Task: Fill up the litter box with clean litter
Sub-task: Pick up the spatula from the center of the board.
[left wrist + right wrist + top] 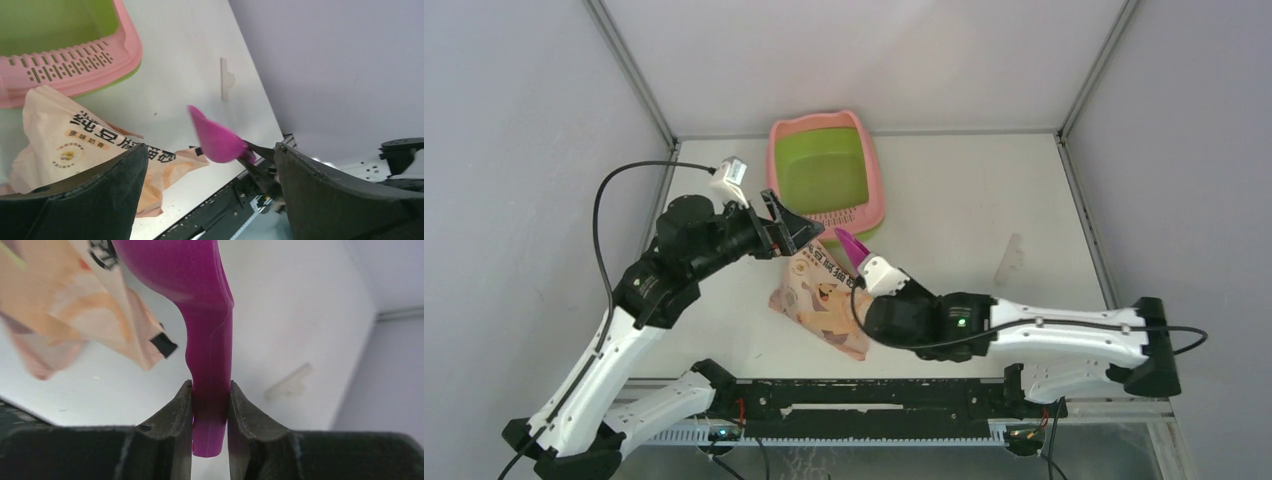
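I'd say this has hardly started. The litter box point(776, 170) sits at the far middle of the counter point(984, 190). Its green basin looks bare, and I see no litter in it. Just near of its pink grid end the peach bag point(822, 300) lies flat between the two arms. The right end effector point(211, 390) is clamped on the handle of the magenta scoop point(207, 315), whose bowl hangs over the bag's far end. I cannot tell whether the scoop carries anything. The left end effector point(792, 222) hovers by the bag's far left corner, spread wide and gripping nothing. All the filling looks left to do.
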